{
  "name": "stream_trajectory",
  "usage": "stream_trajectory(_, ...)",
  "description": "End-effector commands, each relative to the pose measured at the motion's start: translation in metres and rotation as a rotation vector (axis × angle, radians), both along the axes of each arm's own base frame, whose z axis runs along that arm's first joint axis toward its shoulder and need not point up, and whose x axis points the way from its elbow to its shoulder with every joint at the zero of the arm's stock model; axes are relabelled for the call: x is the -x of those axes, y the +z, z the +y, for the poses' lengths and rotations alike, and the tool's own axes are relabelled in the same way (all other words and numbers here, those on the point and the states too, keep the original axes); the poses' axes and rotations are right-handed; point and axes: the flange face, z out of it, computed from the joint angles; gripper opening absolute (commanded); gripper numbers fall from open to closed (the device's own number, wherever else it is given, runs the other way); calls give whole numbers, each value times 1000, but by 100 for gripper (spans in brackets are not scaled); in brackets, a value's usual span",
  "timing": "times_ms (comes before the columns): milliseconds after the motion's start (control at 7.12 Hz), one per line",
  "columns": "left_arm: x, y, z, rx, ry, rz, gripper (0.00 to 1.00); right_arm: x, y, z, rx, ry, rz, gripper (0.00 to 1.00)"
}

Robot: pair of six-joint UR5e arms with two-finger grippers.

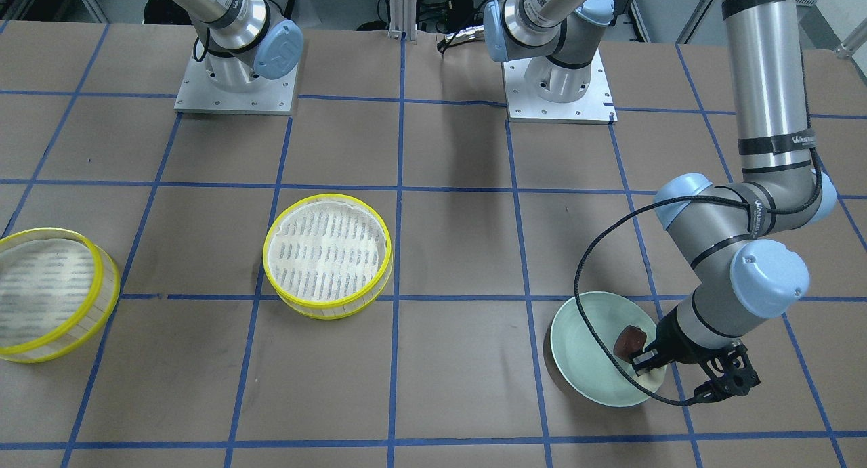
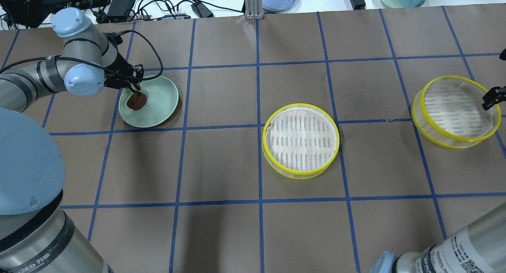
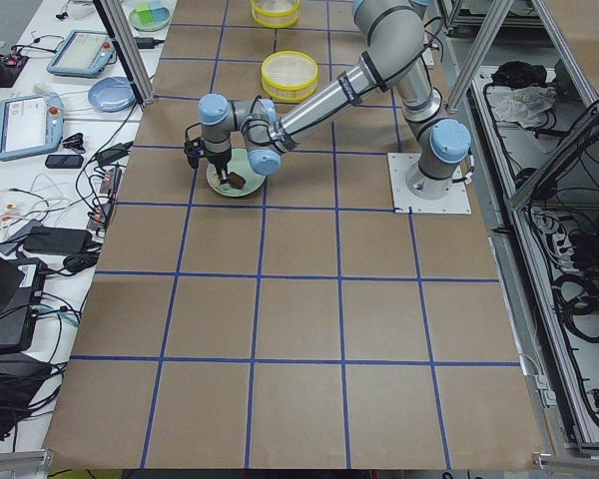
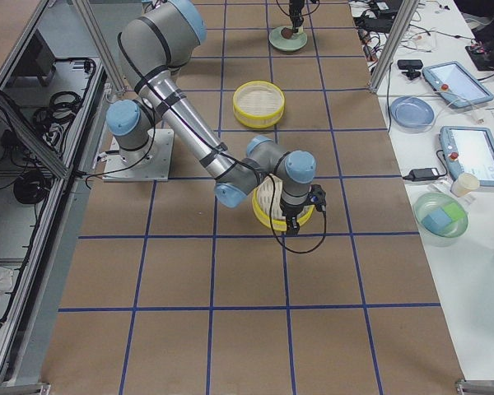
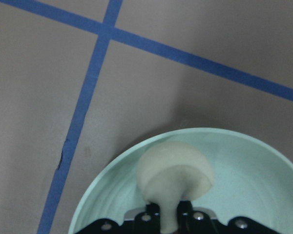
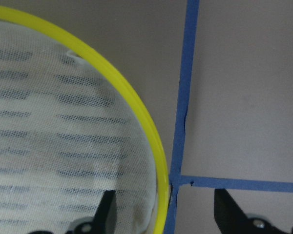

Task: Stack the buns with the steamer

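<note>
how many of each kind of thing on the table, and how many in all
steamers: 2 (middle steamer, right-hand steamer)
buns: 2 (brown bun, cream-white bun)
plates: 1 (green plate)
total: 5

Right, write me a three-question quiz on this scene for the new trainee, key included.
1. True or false: the dark bun lies on the green plate.
2. Pick one. The left claw is shut on: A) the cream-white bun; B) the plate's rim; C) nothing.
3. Short answer: the open right claw has one finger on each side of a yellow rim. Is it the middle steamer tray or the end steamer tray?

Key: 1 true; 2 A; 3 the end steamer tray.
</note>
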Motion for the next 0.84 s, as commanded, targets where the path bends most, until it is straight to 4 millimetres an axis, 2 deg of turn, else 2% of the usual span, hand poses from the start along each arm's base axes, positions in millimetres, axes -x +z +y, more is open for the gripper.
stream_trajectory(0, 28, 40, 9, 17, -26, -10, 2, 0, -9, 0, -7, -2, -9, 26)
stream_trajectory(140, 50, 60, 17, 14, -33, -22, 2, 0, -9, 0, -8, -6, -8, 17)
stream_trajectory(281, 88, 78, 28, 26, -32, -35, 2, 0, -7, 0, -6, -8, -8, 8)
stream_trajectory(421, 138, 87, 40, 8, 5, -15, 2, 0, -5, 0, -3, -9, -6, 3)
stream_trajectory(702, 274, 83, 84, -4, 26, 18, 2, -1, 4, 1, 4, -8, 4, 0)
